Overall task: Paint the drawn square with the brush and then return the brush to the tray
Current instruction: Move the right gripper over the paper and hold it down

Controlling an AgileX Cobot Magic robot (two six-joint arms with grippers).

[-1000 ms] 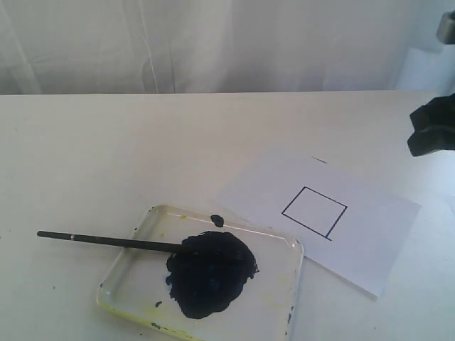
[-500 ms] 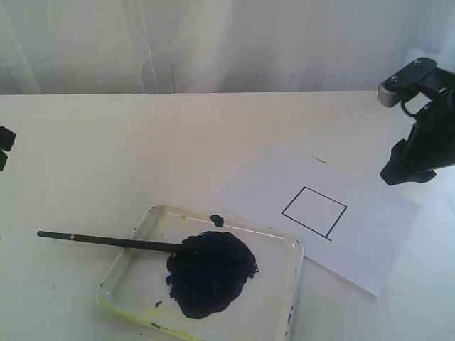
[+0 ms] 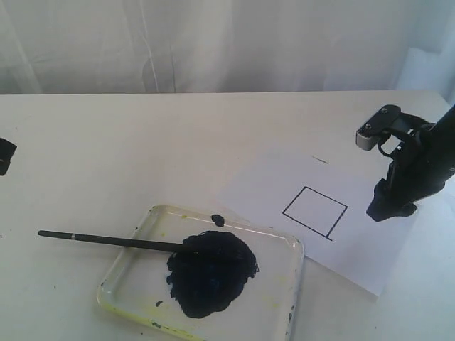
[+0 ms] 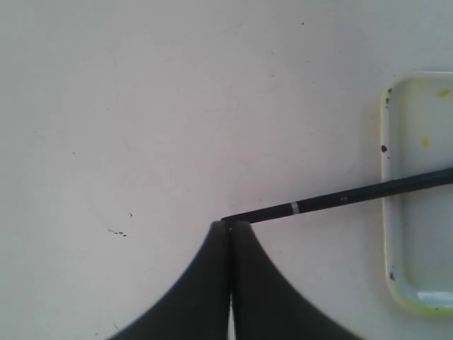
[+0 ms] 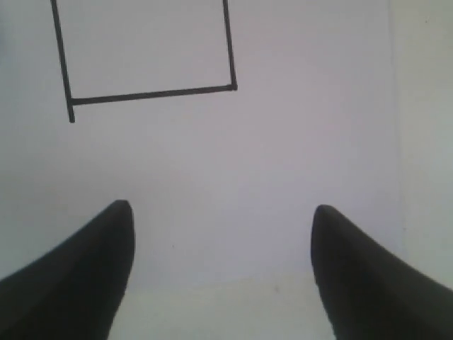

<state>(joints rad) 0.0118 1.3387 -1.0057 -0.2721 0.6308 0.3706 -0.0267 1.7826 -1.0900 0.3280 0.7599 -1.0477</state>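
The drawn square (image 3: 315, 212) is a bare black outline on the white paper sheet (image 3: 370, 241). The brush (image 3: 114, 241) lies with its tip in the dark paint blob (image 3: 211, 272) of the tray (image 3: 281, 280) and its handle sticking out over the tray's left rim onto the table. My right gripper (image 3: 387, 206) hangs open over the paper just right of the square (image 5: 145, 46), its jaws (image 5: 221, 212) wide apart and empty. My left gripper (image 3: 4, 156) shows at the far left edge, shut and empty (image 4: 230, 225). The brush's handle end (image 4: 283, 210) appears just beyond its tips.
A white curtain hangs behind the white table. A short stray pen mark (image 3: 319, 160) sits on the paper above the square. A small paint drop (image 3: 217, 220) lies at the tray's far rim. The tray's stained rim (image 4: 386, 184) shows in the left wrist view.
My right gripper came down and leftward from the right edge to the paper beside the square, jaws spreading wider. My left gripper has come into sight at the left edge.
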